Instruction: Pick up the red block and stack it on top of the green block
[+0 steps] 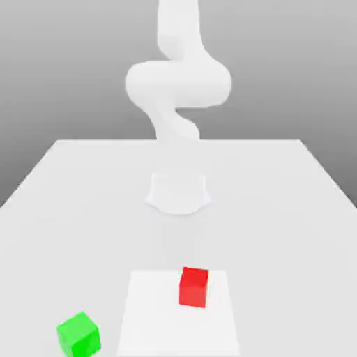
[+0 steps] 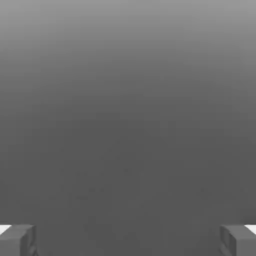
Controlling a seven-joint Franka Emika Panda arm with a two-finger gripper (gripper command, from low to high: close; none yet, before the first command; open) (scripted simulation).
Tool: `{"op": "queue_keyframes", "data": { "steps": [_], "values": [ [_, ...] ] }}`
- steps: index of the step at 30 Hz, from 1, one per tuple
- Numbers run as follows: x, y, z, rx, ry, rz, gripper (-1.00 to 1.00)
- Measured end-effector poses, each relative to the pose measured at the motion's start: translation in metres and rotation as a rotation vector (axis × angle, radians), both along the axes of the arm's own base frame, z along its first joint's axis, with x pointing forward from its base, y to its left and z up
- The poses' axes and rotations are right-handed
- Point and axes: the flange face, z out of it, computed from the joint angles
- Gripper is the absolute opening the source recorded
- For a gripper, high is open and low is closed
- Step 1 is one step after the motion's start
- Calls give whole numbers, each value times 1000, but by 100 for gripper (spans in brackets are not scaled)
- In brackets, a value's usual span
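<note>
A pale tabletop (image 1: pixel 77 230) extends below a grey background (image 1: pixel 70 70). A flat white square (image 1: pixel 146 314) lies on the tabletop, near the middle of its edge at the bottom of the exterior view.

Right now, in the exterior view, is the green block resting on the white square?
No, the green block lies beside the white square.

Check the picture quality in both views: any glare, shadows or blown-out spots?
Exterior view: very bright, the white arm washing out against the pale table, edges faint around its base; the red block and green block stand out strongly. Hand view: dim grey gradient, lighter along one edge, fingers dark with white patches beside them.
</note>
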Motion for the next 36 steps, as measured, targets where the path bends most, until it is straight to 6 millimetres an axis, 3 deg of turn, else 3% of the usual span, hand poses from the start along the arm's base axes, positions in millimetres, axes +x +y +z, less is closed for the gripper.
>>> {"op": "queue_keyframes", "data": {
  "steps": [6,13,19,25,27,33,34,36],
  "values": [
    [48,5,-107,-132,153,246,0],
    [68,18,-233,-268,315,548,0],
    [56,29,-336,-372,443,820,0],
    [20,33,-428,-462,564,1105,0],
    [7,33,-453,-485,596,1189,0],
    [3,32,-511,-495,609,1223,0],
    [2,32,-521,-494,609,1222,-100],
    [2,32,-521,-494,610,1222,-100]
  ]
}}
